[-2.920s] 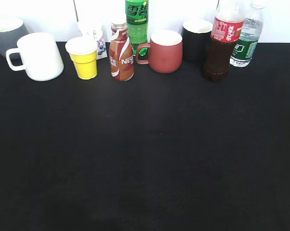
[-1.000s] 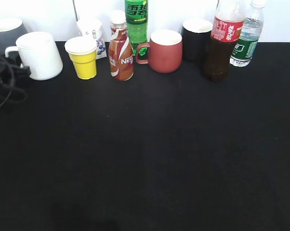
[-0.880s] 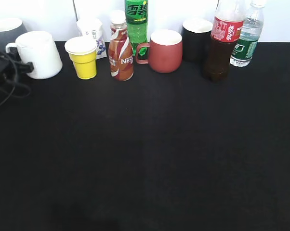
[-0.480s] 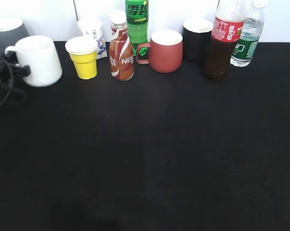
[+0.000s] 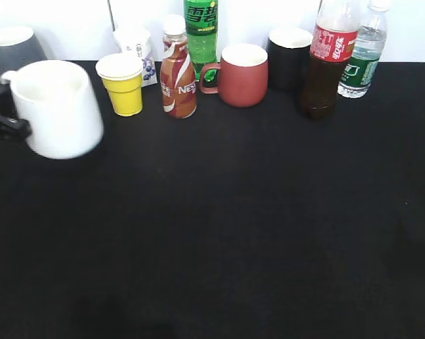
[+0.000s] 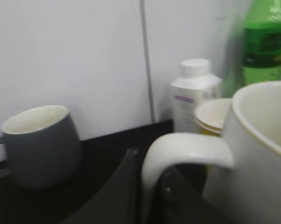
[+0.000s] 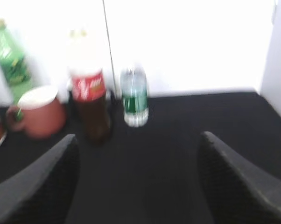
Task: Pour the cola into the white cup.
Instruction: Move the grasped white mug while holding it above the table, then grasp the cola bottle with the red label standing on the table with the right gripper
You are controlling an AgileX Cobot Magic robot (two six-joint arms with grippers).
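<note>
Exterior view shows you the big plain white ceramic mug with a loop handle [image 5: 57, 107] at the far left, tipped a little and looking lifted off the black desk [image 5: 234, 226]. Your left claw [image 5: 2, 113] pinches that handle; in the left wrist view the dark fingers [image 6: 126, 186] sit on both sides of the white loop. The mug looks hard, smooth and a bit heavy, and it could break if it drops. A handle hold lets it swing, so move it slowly and set it down flat.

Your tall clear plastic cola bottle with the red label and dark brown drink [image 5: 325, 63] stands at the back right, just beside the clear water bottle with the green label [image 5: 364, 53] and near the black mug [image 5: 286, 56]. It looks about half full, so I think it is heavy and sloshy. The plastic may squash, so take it around the middle, near the label.

Your right claw [image 7: 136, 182] is wide open and holds nothing, well apart from the bottle.
</note>
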